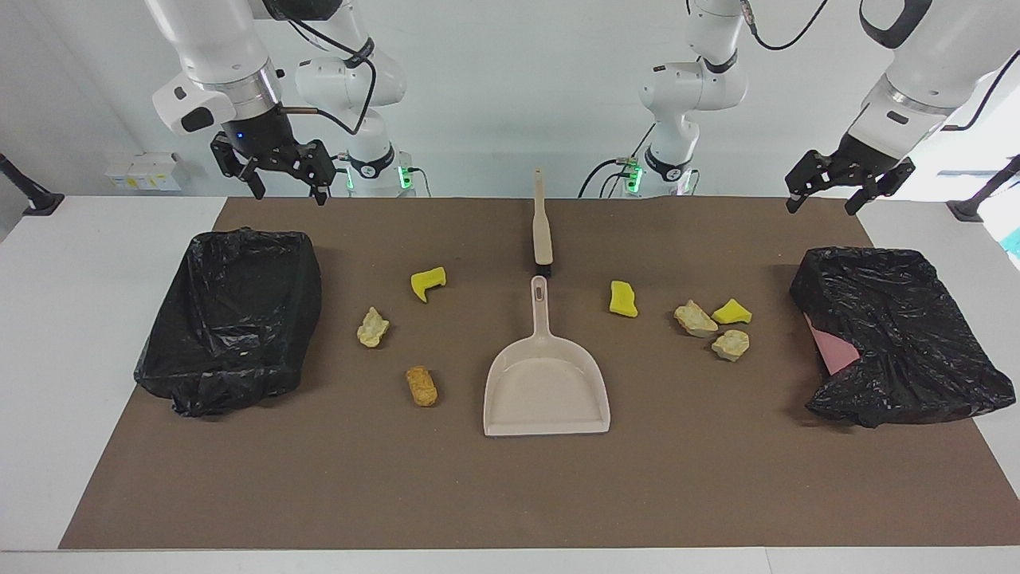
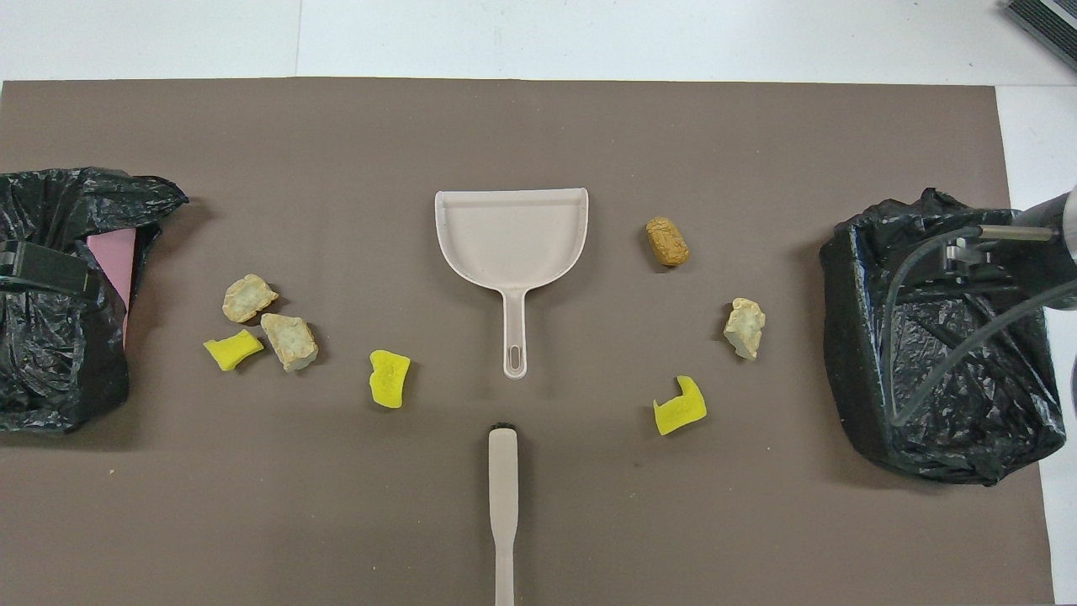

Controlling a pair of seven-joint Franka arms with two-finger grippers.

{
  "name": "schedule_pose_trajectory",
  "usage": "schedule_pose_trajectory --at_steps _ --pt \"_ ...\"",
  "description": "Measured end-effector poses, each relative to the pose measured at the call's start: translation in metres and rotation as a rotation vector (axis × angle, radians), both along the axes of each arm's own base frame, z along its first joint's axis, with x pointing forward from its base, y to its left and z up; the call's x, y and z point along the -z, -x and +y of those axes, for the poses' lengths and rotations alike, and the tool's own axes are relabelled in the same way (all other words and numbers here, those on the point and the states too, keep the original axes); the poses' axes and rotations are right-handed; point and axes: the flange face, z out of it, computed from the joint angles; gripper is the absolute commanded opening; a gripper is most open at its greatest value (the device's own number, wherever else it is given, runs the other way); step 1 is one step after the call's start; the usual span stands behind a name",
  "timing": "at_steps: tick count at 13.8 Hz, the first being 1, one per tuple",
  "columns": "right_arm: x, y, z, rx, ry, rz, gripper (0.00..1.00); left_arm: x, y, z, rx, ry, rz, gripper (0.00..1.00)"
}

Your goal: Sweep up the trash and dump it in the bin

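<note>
A beige dustpan (image 1: pixel 547 391) lies mid-table with its handle toward the robots. A beige brush (image 1: pixel 542 227) lies in line with that handle, nearer to the robots. Trash is scattered on both sides of the dustpan. Toward the right arm's end are a yellow sponge chunk (image 1: pixel 428 283), a pale lump (image 1: pixel 372 327) and an orange-brown lump (image 1: pixel 421 385). Toward the left arm's end are two yellow chunks (image 1: pixel 623 299) and two pale lumps (image 1: pixel 695 318). A black-bagged bin (image 1: pixel 231 319) stands at each end. My right gripper (image 1: pixel 290 195) and left gripper (image 1: pixel 821 209) hang open and empty, high above the bins.
The bin (image 1: pixel 900 335) at the left arm's end shows a pink wall under its bag. Everything lies on a brown mat (image 1: pixel 510 494), with white table around it. Black stands sit at the table's corners by the robots.
</note>
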Motion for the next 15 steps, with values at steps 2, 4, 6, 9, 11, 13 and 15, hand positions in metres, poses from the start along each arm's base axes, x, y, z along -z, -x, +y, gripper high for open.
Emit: schedule_pose_trajectory --at_steps 2,4,6,9,11,13,15 --pt "0.000 0.000 0.000 0.000 0.000 0.000 1.00 0.000 0.000 0.000 0.001 0.000 0.000 1.00" --pt "0.000 0.000 0.000 0.000 0.000 0.000 1.00 0.000 0.000 -0.001 0.002 0.000 0.000 1.00" --pt "0.000 0.000 0.000 0.000 0.000 0.000 1.00 0.000 0.000 -0.001 0.002 0.000 0.000 1.00" --pt "0.000 0.000 0.000 0.000 0.000 0.000 1.00 0.003 0.001 0.000 0.000 0.000 0.007 1.00" --pt "0.000 0.000 0.000 0.001 0.000 0.000 1.00 0.008 0.005 -0.001 0.002 0.000 0.008 1.00" --pt "0.000 0.000 -0.001 0.001 0.000 0.000 1.00 0.019 0.011 -0.005 0.009 0.000 0.022 1.00" --pt "0.000 0.000 -0.001 0.000 0.000 0.000 1.00 0.037 0.014 -0.018 0.031 0.000 0.022 1.00"
